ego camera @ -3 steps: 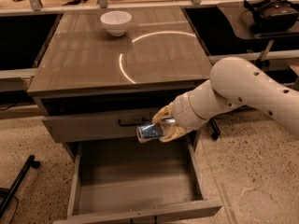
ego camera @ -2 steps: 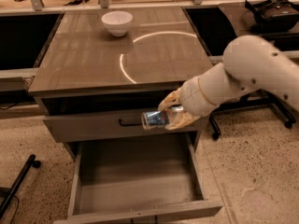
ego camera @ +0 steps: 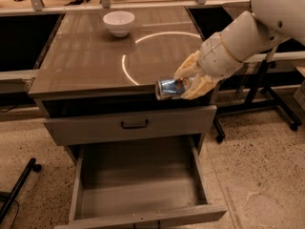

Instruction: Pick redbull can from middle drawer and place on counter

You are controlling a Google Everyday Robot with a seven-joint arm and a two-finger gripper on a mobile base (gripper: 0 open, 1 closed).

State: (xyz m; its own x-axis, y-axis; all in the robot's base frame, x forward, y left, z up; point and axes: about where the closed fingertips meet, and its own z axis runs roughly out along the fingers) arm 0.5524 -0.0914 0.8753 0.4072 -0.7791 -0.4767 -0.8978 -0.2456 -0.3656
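Now gripper (ego camera: 183, 86) clamped on redbull can (ego camera: 167, 88), horiz., by counter (ego camera: 86, 56) front edge; middle drawer (ego camera: 138, 175) open.

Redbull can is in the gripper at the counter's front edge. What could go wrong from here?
1. The gripper holds the redbull can on its side, right at the front edge of the counter. If it moves forward without more lift, the can might clip that edge.
2. Released lying down, the can could roll on the glossy top.
3. If the grip slips, the can likely falls into the open middle drawer or onto the floor.
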